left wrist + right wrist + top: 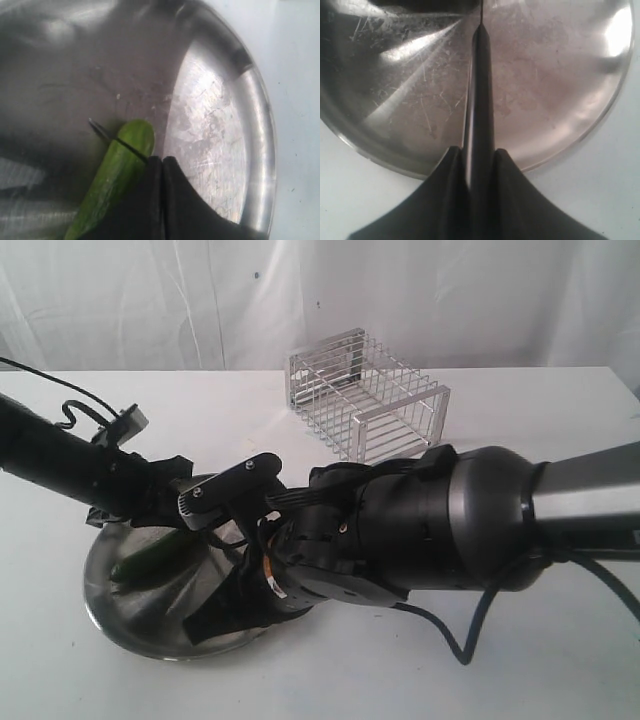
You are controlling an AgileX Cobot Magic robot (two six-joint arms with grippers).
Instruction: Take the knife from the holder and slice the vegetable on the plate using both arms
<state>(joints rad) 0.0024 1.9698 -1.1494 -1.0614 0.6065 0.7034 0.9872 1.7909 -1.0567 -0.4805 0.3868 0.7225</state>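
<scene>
Knife, slim, dark-bladed, black-handled: clamped by its handle in your right gripper, blade set across the slim dark green vegetable near its rounded end. That vegetable lies on the round stainless-steel plate, lower left of the exterior view; the shiny wire-cage holder stands upper centre. Your left gripper is closed on nothing, over the vegetable; contact unclear. Risk: unpinned, the vegetable could roll on slick steel and deflect the blade.

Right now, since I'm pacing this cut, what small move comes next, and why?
Probably press the knife straight down through the cucumber: its blade lies across it near the end, the right hand grips the handle, and the shut left hand is moving over it.
</scene>
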